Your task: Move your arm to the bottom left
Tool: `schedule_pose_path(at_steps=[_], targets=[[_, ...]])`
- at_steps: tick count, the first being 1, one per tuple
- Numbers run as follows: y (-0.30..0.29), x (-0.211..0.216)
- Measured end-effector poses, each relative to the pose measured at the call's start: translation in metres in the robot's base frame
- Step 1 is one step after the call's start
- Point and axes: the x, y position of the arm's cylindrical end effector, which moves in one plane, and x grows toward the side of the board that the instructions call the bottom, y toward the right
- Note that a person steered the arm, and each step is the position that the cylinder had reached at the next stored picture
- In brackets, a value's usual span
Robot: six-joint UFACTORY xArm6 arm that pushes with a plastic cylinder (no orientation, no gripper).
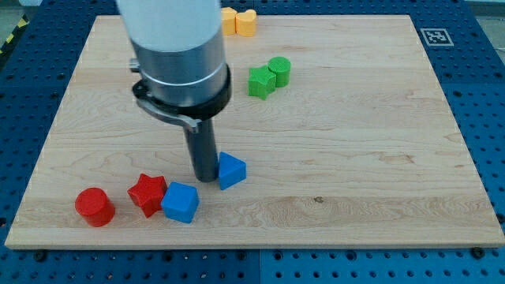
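My tip point(204, 177) rests on the wooden board point(355, 158), left of centre and toward the view's bottom. It touches or nearly touches the left side of a blue triangular block point(232, 170). A blue cube point(181, 202) lies below and left of the tip. A red star block point(147, 193) sits against the blue cube's left side. A red cylinder point(95, 207) lies further left, near the board's bottom left corner. The arm's grey housing point(177, 55) hides part of the board's upper left.
A green star block and a green cylinder point(279, 70) sit together at upper centre. Two orange blocks point(239, 21) lie at the top edge, partly behind the arm. A fiducial marker point(435, 36) is at the top right corner.
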Motion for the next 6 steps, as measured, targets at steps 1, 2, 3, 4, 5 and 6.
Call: schedule_pose_path(at_steps=[1,2,3,4,5,6], targets=[[-0.006,0.003],[-0.024,0.003],[-0.028,-0.012],[-0.049,-0.02],[-0.091,-0.02],[-0.134,-0.015]])
